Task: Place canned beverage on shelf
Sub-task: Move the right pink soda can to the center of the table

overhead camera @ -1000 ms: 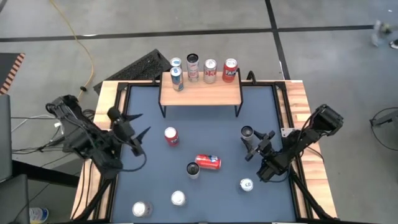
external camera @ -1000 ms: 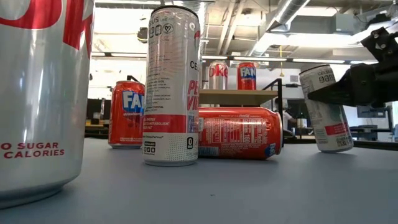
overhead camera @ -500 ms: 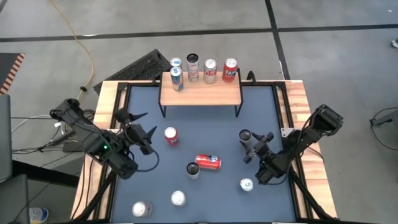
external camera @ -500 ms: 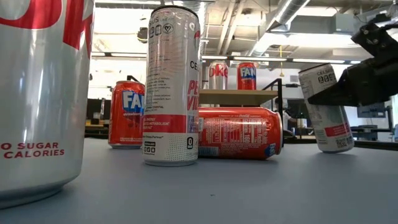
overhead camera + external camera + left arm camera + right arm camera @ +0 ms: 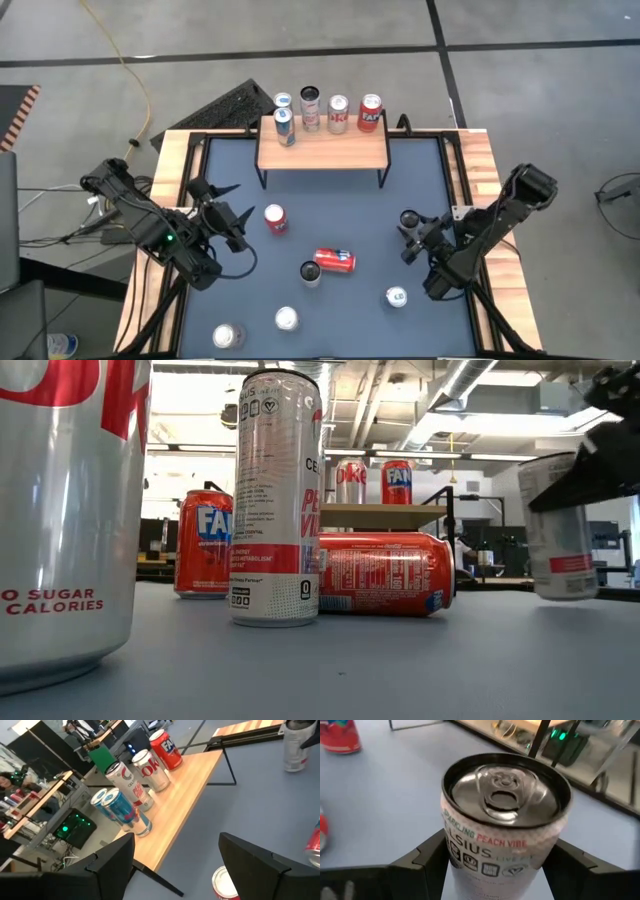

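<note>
The right gripper (image 5: pixel 412 236) clamps a Celsius can (image 5: pixel 504 827) between its fingers, lifted well in front of the shelf (image 5: pixel 322 148). The left gripper (image 5: pixel 222 204), fingers apart, holds nothing.

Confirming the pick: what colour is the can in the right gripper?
White can, pink lettering; clearest in the right wrist view.

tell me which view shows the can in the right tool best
The right wrist view: the can fills the picture between the right tool's fingers, lid and label plain. The low view shows the can side-on, lifted off the table. The high view shows only its top. The left wrist view catches it far off.
</note>
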Available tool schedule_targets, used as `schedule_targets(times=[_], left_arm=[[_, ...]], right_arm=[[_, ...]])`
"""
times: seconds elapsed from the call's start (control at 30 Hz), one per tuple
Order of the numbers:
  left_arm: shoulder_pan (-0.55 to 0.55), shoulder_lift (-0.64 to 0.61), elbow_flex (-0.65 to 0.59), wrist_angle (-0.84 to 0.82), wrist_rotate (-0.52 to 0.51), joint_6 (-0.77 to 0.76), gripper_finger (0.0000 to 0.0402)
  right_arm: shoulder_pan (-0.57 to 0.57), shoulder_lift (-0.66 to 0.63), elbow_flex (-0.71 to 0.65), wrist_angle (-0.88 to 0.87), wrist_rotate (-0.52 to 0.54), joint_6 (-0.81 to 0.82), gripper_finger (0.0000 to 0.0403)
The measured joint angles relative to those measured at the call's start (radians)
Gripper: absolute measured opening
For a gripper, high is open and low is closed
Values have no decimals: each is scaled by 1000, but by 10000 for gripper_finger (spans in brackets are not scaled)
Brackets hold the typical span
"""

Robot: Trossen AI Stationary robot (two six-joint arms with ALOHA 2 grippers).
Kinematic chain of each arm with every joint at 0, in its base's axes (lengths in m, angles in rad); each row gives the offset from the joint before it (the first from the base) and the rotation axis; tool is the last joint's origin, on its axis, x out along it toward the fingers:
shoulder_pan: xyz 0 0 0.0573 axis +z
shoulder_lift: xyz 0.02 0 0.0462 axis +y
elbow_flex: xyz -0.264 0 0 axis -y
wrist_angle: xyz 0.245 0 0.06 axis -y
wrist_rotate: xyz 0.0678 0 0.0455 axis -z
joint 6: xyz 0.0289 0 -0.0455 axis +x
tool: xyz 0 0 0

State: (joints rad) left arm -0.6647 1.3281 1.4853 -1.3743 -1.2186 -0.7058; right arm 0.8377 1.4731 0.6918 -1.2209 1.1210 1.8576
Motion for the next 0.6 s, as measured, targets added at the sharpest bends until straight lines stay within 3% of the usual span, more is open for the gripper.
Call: schedule_targets(times=[0.17,0.5,0.6], left_arm=[[0,0,0,18,-1,32,279],[0,0,0,20,-8,41,279],[0,0,0,20,-8,52,279]], right_arm=[[45,-63,0,2,-21,4,272],[90,-34,-43,31,192,149,272],[89,-16,-78,55,208,190,272]])
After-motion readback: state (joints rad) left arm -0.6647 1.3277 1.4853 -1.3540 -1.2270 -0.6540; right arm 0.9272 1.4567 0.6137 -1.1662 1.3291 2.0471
